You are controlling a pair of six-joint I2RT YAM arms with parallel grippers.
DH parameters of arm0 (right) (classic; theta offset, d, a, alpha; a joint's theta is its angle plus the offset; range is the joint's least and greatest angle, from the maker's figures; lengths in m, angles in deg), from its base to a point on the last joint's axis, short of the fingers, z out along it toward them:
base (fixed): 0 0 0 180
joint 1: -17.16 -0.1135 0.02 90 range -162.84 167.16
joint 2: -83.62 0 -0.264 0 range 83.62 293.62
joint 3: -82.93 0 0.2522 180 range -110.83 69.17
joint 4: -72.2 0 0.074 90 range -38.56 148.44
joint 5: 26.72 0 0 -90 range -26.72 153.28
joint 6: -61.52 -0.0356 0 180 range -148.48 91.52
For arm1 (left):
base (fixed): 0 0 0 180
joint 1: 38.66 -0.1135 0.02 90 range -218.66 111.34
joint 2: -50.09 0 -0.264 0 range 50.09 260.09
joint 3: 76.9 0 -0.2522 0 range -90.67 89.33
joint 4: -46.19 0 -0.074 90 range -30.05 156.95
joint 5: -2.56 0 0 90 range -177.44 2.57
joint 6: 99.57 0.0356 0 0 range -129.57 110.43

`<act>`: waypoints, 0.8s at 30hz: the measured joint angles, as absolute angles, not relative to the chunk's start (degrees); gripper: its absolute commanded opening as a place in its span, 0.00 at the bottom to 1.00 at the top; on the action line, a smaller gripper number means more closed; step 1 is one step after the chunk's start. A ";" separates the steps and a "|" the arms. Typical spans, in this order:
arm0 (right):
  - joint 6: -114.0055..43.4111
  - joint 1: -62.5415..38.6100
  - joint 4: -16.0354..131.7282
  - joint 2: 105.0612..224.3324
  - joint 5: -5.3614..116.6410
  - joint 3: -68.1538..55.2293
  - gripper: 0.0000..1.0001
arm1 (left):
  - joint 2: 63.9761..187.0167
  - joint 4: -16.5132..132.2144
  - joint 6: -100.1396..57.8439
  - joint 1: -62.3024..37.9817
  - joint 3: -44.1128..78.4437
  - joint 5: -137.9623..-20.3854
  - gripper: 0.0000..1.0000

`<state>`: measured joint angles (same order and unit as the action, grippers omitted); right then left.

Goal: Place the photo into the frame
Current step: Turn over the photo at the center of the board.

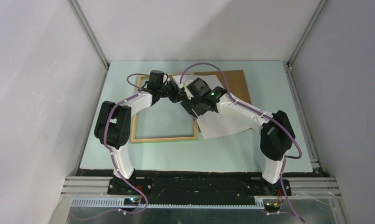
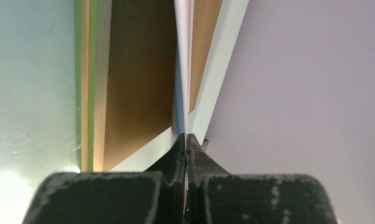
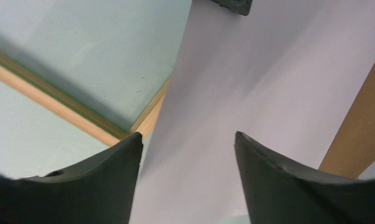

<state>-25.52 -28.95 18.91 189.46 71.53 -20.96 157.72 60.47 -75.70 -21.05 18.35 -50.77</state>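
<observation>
The photo (image 1: 223, 123) shows its plain white back and lies tilted over the right rail of the frame (image 1: 164, 137). The frame lies flat on the table, pale wood up with a green edge. My left gripper (image 1: 175, 93) is shut on the photo's left edge. In the left wrist view the sheet (image 2: 182, 70) runs edge-on up from the closed left gripper (image 2: 186, 136), beside the frame's rail (image 2: 90, 93). My right gripper (image 3: 188, 135) stands open just above the photo's white back (image 3: 232, 93), touching nothing, with the frame's corner (image 3: 45, 95) to its left.
A brown backing board (image 1: 237, 84) lies at the back right, partly under the photo; it also shows as the board (image 2: 139, 84) and its edge (image 3: 363, 130). White walls enclose the pale green table (image 1: 106, 154) on three sides.
</observation>
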 measured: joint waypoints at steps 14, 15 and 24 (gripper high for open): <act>-25.46 -25.89 18.02 176.74 62.16 -20.28 0.93 | 159.63 77.73 -48.35 -25.34 7.08 -50.66 0.00; -25.46 -25.32 18.17 176.32 61.78 -19.97 0.93 | 159.71 79.37 -46.32 -25.93 6.27 -50.73 0.00; -25.28 -20.79 18.69 175.45 60.91 -14.75 0.93 | 162.07 95.90 -27.17 -32.16 1.15 -53.39 0.00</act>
<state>-25.28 -20.79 18.69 175.45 60.91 -14.75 162.07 95.90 -27.17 -32.16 1.15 -53.39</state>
